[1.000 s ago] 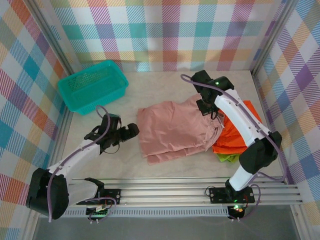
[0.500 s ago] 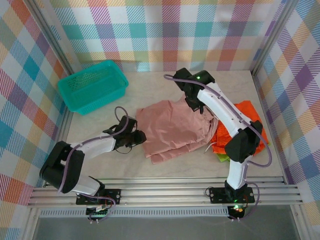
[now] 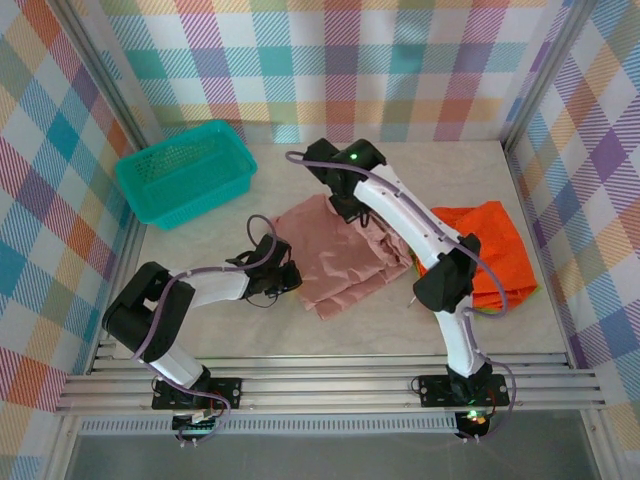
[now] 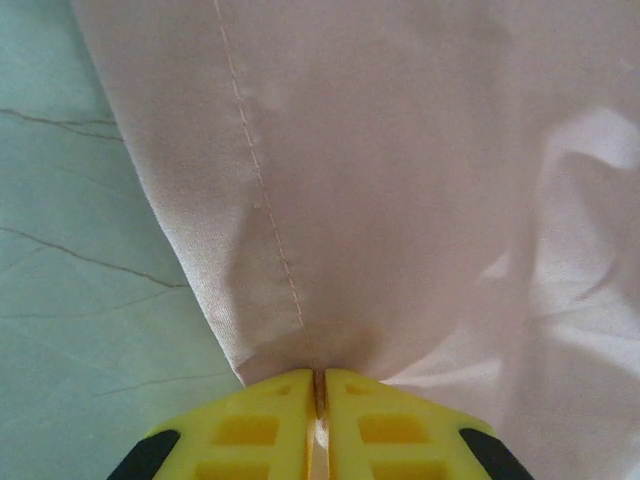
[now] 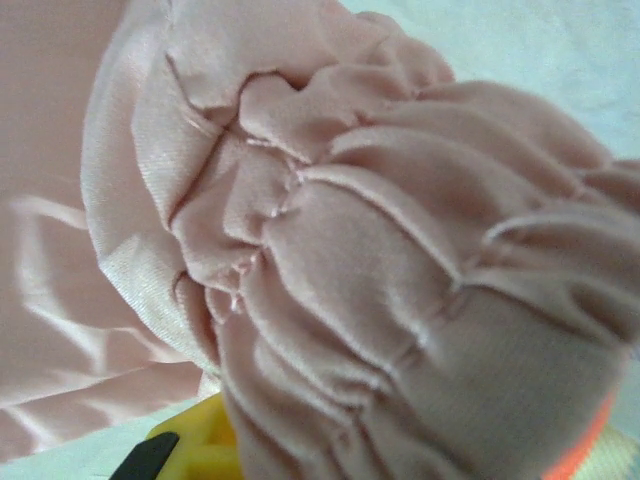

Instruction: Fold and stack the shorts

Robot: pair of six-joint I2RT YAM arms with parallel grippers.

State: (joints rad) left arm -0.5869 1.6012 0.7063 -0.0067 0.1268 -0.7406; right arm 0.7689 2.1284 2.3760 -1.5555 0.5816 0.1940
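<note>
Now your left gripper pinches the dusty pink cloth shorts; your right gripper clamps their gathered waistband; 2 grips should keep the fold taut.

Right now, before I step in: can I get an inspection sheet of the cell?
Surface: pale marbled table, no spills seen.
Job's things: pink shorts rumpled mid-table; orange shorts to their right.
Clutter: teal basket, far-left corner.
Grippers: left gripper shut on the pink shorts' hem; right gripper shut on their gathered waist.
Cables: purple cables loop off both arms, no snag seen.
Surroundings: plaid walls; metal rail at the near edge.
</note>
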